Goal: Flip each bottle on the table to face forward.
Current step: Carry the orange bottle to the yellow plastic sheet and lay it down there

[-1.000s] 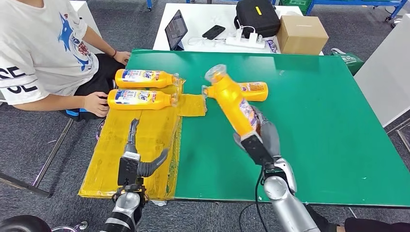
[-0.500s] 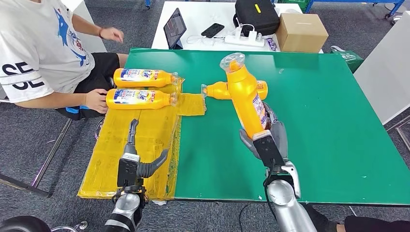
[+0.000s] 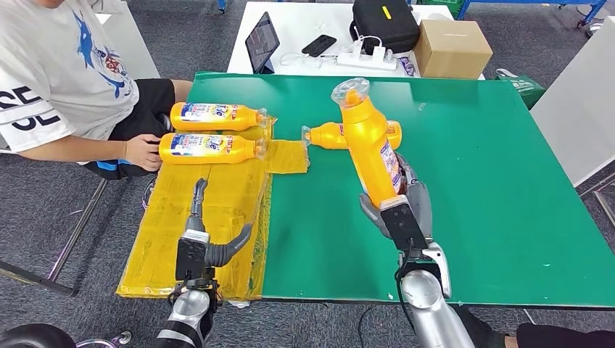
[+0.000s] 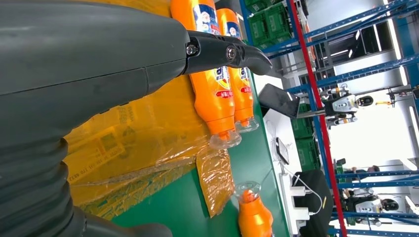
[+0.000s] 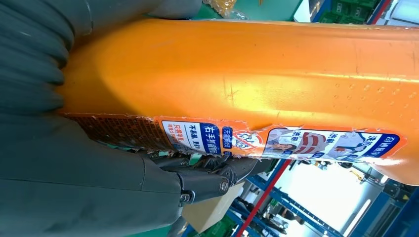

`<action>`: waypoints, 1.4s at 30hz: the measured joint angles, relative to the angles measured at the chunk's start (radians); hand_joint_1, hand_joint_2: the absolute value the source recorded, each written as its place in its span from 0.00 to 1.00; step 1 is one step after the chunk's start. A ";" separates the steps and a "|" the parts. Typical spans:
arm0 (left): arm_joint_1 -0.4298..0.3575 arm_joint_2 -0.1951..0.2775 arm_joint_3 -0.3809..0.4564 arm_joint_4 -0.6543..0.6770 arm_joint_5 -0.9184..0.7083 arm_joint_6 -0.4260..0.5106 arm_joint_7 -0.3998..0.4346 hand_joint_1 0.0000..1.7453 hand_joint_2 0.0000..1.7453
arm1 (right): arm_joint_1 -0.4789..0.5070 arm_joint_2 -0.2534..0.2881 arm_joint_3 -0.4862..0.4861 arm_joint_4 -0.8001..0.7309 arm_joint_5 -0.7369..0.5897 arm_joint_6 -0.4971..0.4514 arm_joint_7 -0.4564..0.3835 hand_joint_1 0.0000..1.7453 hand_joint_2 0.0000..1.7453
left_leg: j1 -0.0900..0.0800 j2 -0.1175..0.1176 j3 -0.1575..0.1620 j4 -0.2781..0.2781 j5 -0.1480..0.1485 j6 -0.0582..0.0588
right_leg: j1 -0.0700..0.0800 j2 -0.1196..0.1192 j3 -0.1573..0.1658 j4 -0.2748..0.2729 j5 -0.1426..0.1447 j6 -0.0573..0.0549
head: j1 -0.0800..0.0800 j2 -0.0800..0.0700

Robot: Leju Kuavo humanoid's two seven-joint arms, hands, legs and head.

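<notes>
My right hand [image 3: 402,206] grips the lower end of an orange bottle [image 3: 368,143] and holds it nearly upright above the green table [image 3: 479,167], clear cap on top; in the right wrist view the bottle [image 5: 257,84] has its label against my fingers [image 5: 207,173]. Behind it another orange bottle [image 3: 330,135] lies on the table. Two more orange bottles [image 3: 217,117] [image 3: 210,148] lie side by side on yellow plastic wrap [image 3: 210,210], labels up. My left hand [image 3: 204,239] hovers open over the wrap, and its wrist view shows the two bottles [image 4: 212,94].
A person sits at the table's left, one hand [image 3: 143,153] resting by the nearer bottle's base. Behind the green table a white table holds a tablet [image 3: 263,45], a phone [image 3: 320,48], a black bag [image 3: 386,25] and a cardboard box [image 3: 451,51].
My right hand has swung the held bottle from a left-leaning tilt to nearly upright. The person's far hand lifted from the table corner and drew out of sight. My left hand stayed put.
</notes>
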 joint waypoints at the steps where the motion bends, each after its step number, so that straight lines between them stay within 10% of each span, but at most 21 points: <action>1: 0.000 0.000 0.000 0.000 0.000 0.000 0.000 0.00 1.00 | 0.000 0.000 0.000 0.000 0.000 0.000 0.000 1.00 1.00 | 0.000 0.000 0.000 0.000 0.000 0.000 | 0.000 0.000 0.000 0.000 0.000 0.000 | 0.000 0.000; 10: -0.001 0.000 -0.007 0.000 0.049 -0.053 0.050 0.00 1.00 | 0.010 0.013 0.004 0.005 0.050 -0.042 -0.045 1.00 1.00 | 0.000 0.000 0.000 0.000 0.000 0.000 | 0.000 0.000 0.000 0.000 0.000 0.000 | 0.000 0.000; 14: -0.007 0.002 -0.088 -0.016 0.484 -0.558 0.271 0.00 1.00 | 0.089 0.133 0.085 0.080 0.330 -0.293 -0.343 1.00 1.00 | 0.001 0.001 -0.002 0.000 -0.001 -0.002 | 0.001 0.001 -0.002 0.001 -0.001 -0.001 | -0.001 0.000; 18: -0.017 0.005 -0.140 -0.033 0.609 -1.007 0.288 0.00 1.00 | 0.143 0.219 0.138 0.127 0.384 -0.322 -0.389 1.00 1.00 | 0.003 -0.001 -0.003 -0.001 -0.002 -0.003 | 0.003 0.000 -0.003 0.001 -0.003 -0.003 | 0.000 0.000; 24: -0.016 0.026 -0.181 -0.044 0.617 -0.825 0.289 0.00 1.00 | 0.157 0.256 0.150 0.160 0.358 -0.328 -0.382 1.00 1.00 | 0.002 0.000 -0.002 -0.001 -0.001 -0.003 | 0.002 0.000 -0.003 0.001 -0.002 -0.004 | 0.000 0.000; 42: -0.009 0.051 -0.218 -0.070 0.657 -0.783 0.285 0.00 1.00 | 0.156 0.259 0.148 0.196 0.307 -0.336 -0.382 1.00 1.00 | 0.002 0.000 -0.002 -0.001 -0.001 -0.003 | 0.001 0.000 -0.003 0.001 -0.002 -0.003 | 0.000 0.000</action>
